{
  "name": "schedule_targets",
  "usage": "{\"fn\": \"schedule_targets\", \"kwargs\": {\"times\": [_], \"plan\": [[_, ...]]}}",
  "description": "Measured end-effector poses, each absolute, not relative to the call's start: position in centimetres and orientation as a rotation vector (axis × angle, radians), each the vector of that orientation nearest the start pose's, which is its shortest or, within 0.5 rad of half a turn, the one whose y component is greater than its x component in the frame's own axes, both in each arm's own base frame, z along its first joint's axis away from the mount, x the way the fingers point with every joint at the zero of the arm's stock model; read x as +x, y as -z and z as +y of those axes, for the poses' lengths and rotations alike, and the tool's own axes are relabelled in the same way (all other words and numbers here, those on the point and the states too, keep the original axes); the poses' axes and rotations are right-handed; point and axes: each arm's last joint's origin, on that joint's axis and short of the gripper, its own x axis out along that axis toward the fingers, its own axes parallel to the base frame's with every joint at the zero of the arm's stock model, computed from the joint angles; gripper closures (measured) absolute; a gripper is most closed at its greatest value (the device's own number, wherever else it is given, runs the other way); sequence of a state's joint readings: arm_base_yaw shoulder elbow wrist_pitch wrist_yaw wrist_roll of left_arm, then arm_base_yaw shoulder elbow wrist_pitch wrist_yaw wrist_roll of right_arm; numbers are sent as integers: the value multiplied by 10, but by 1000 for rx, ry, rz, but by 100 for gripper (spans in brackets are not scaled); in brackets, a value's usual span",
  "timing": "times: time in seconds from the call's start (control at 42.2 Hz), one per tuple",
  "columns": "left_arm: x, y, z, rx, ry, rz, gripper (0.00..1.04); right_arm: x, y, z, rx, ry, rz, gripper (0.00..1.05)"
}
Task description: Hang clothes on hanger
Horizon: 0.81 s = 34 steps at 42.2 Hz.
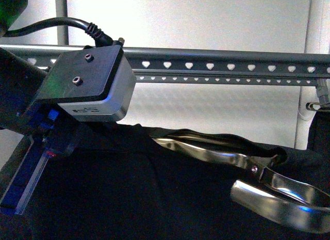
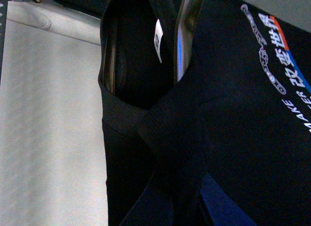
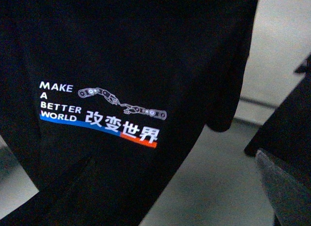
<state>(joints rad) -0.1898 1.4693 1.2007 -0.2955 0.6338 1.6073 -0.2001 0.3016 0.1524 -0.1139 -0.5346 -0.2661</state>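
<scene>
The black T-shirt [image 1: 129,188] fills the lower half of the front view, held up just below the hanger's grey rail [image 1: 227,64] with its row of heart-shaped holes. My left gripper [image 2: 180,206] is shut on the shirt's fabric near the collar [image 2: 121,124]; its blue fingers [image 2: 221,204] pinch a fold. In the right wrist view the shirt's front hangs down, showing the white "MAKE A BETTER WORLD" print [image 3: 99,114]. The right gripper is open and apart from the cloth; only one grey finger pad [image 3: 286,187] shows.
A small shiny metal clothes hanger [image 1: 247,162] sits inside the shirt's neck opening. The left arm's wrist camera box [image 1: 95,85] stands in front of the rail's left end. A second perforated rail [image 1: 232,80] runs just behind the first. A pale wall lies behind.
</scene>
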Motion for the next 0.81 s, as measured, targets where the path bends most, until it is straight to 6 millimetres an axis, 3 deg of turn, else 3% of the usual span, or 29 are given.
{"fn": "schedule_targets", "kwargs": {"times": [0.095,0.237,0.379,0.497,0.663,0.805], "plan": [[313,-310,-78,1341,1049,-202,100,124,-199,-10,-379,-386,117,7],[313,-311,-77,1345,1043,-198,100,166,-240,-6,-992,-467,-185,7],[313,-310,-77,1344,1045,-200,100,199,-238,-3,-1289,-652,-238,7],[313,-311,-77,1344,1044,-199,100,231,-235,0,-1453,-679,-258,7],[313,-310,-77,1344,1045,-200,100,275,-249,12,-1478,-631,-283,7],[313,-311,-77,1344,1045,-201,100,290,-252,18,-1437,-617,-269,15]]}}
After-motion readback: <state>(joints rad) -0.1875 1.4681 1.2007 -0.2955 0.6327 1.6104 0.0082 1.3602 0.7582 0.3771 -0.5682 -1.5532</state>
